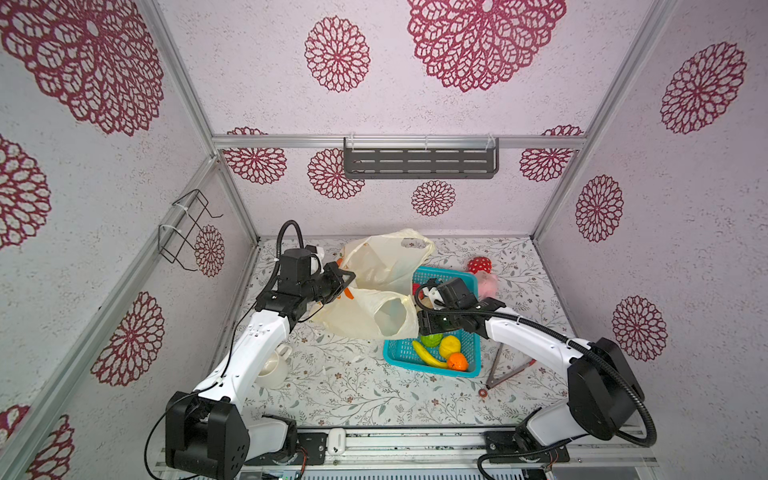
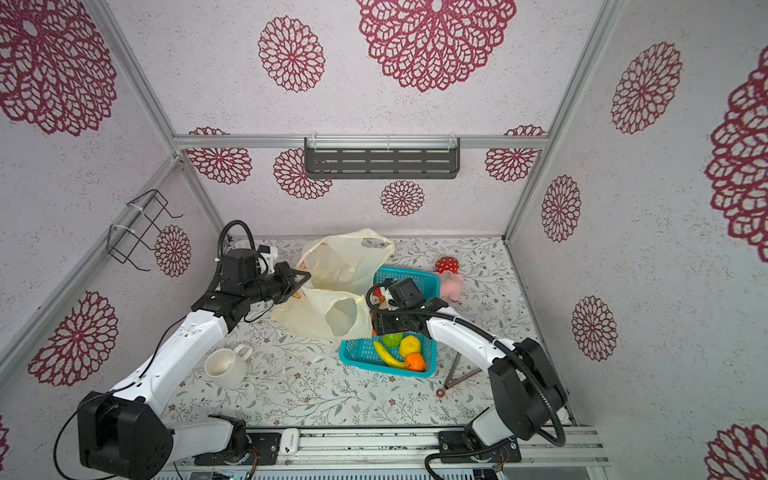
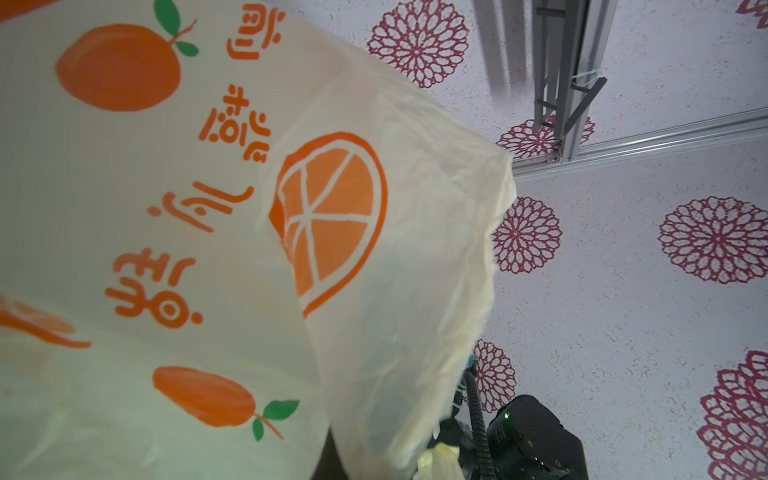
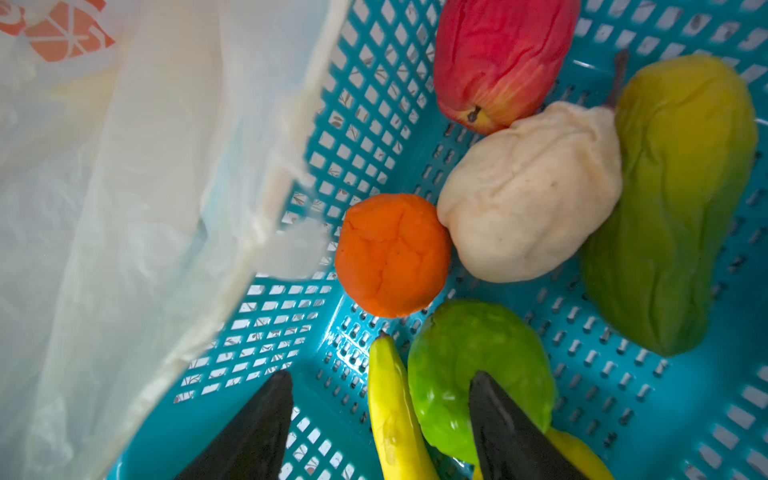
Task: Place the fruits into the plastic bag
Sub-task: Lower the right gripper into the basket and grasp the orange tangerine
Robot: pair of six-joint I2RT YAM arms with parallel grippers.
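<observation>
Sitting in the basket, the fruits are all by the R gripper. Its fingers are apart w/ nothing held, one tip over the green ball and the banana betw. the tips. Orange, beige one, apple & green oblong lie just past the tips. Lemon & 2nd orange lie behind the fingers. The bag drapes on the basket wall beside the R gripper. The L gripper is closed, pinching the bag.

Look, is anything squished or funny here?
Yes. In the teal basket, the red apple, the orange and the beige fruit look wrinkled and dented, not smooth. The plastic bag also sags over the basket's rim.
</observation>
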